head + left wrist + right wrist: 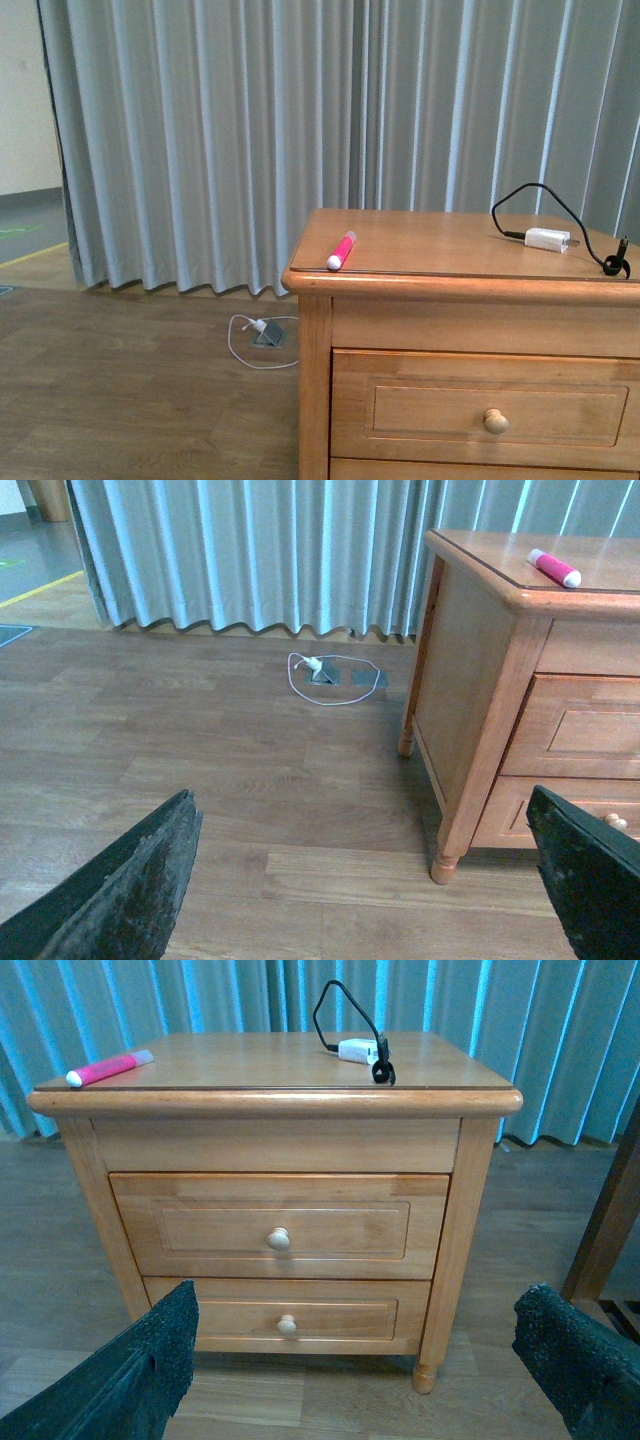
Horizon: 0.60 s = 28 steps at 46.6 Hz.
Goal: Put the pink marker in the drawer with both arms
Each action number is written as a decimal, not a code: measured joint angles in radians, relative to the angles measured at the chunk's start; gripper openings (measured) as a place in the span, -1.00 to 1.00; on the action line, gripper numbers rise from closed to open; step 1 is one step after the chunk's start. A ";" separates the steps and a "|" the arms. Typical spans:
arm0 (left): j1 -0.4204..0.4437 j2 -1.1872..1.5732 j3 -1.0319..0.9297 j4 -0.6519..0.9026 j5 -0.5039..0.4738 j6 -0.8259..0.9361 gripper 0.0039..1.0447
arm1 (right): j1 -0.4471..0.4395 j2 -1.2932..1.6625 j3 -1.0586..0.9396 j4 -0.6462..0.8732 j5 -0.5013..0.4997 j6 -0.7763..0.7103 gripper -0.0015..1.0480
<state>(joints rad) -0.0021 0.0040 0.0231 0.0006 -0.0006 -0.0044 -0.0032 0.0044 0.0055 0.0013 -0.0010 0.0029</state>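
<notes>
The pink marker (341,250) lies on the dresser top near its front left corner, white end toward the front; it also shows in the left wrist view (553,567) and the right wrist view (108,1067). The top drawer (480,410) is shut, its round pale knob (278,1239) in the middle. My left gripper (365,880) is open and empty, low over the floor to the dresser's left. My right gripper (355,1360) is open and empty, in front of the dresser, facing the drawers. Neither arm shows in the front view.
A white charger plug (548,239) with a black cable lies on the dresser top at the right. A second drawer (287,1322) sits below the top one. A white cable and floor socket (262,333) lie by the grey curtain. A wooden leg (605,1230) stands right of the dresser.
</notes>
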 joint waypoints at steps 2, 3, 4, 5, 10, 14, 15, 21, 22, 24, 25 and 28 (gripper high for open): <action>0.000 0.000 0.000 0.000 0.000 0.000 0.89 | 0.000 0.000 0.000 0.000 0.000 0.000 0.84; 0.000 0.000 0.000 0.000 0.000 0.000 0.89 | 0.000 0.000 0.000 0.000 0.000 0.000 0.84; 0.000 0.000 0.000 0.000 0.000 0.000 0.89 | 0.000 0.000 0.000 0.000 0.000 0.000 0.84; 0.000 0.000 0.000 0.000 0.000 0.000 0.89 | 0.000 0.000 0.000 0.000 0.000 0.000 0.84; 0.000 0.000 0.000 0.000 0.000 0.000 0.89 | 0.000 0.000 0.000 0.000 0.000 0.000 0.84; 0.000 0.000 0.000 0.000 0.000 0.000 0.89 | 0.000 0.000 0.000 0.000 0.000 0.000 0.84; 0.000 0.000 0.000 0.000 0.000 0.000 0.89 | 0.000 0.000 0.000 0.000 0.000 0.000 0.84; 0.000 0.000 0.000 0.000 0.000 0.000 0.89 | 0.000 0.000 0.000 0.000 0.000 0.000 0.84; 0.000 0.000 0.000 0.000 0.000 0.000 0.89 | 0.000 0.000 0.000 0.000 0.000 0.000 0.84; 0.000 0.000 0.000 0.000 0.000 0.000 0.89 | 0.000 0.000 0.000 0.000 0.000 0.000 0.84; 0.000 0.000 0.000 0.000 0.000 0.000 0.89 | 0.000 0.000 0.000 0.000 0.000 0.000 0.84; 0.000 0.000 0.000 0.000 0.000 0.000 0.89 | 0.000 0.000 0.000 0.000 0.000 0.000 0.84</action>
<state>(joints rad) -0.0017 0.0040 0.0231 0.0006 -0.0006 -0.0044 -0.0032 0.0044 0.0055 0.0013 -0.0010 0.0029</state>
